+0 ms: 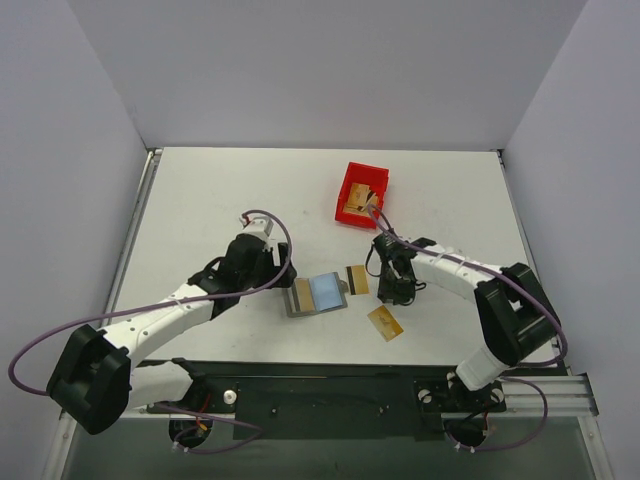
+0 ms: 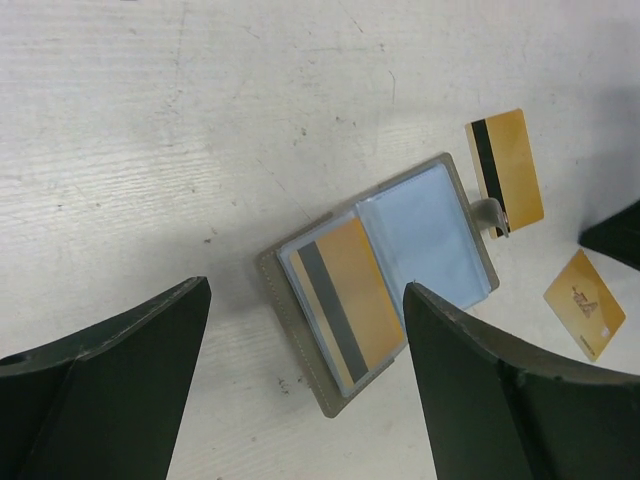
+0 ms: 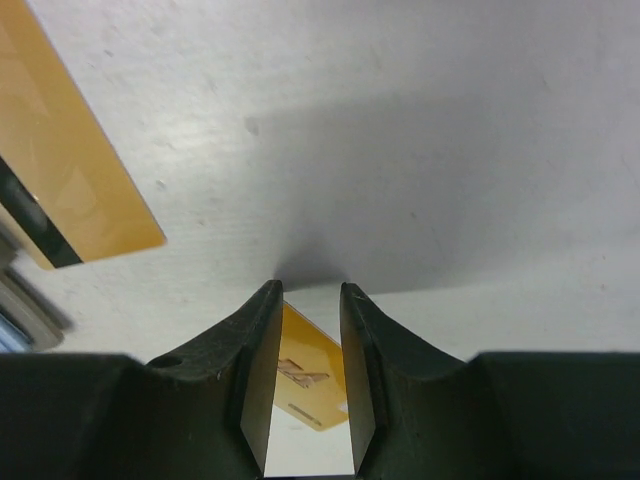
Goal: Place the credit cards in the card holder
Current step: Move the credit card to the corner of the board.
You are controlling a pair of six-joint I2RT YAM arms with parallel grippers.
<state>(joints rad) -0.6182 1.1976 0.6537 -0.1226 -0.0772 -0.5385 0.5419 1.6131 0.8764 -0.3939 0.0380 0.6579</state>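
The grey card holder lies open on the table, bluish inside, with one gold card tucked in its left pocket. A second credit card with a black stripe lies by the holder's tab. A third card lies face up nearer the front. My left gripper is open and empty just left of the holder, its jaws wide. My right gripper hangs between the two loose cards. Its jaws stand narrowly apart and hold nothing; the face-up card shows through the gap.
A small red plastic bin stands at the back right of centre, with a tan item inside. The striped card also shows in the right wrist view, at the left. White walls enclose the table on three sides.
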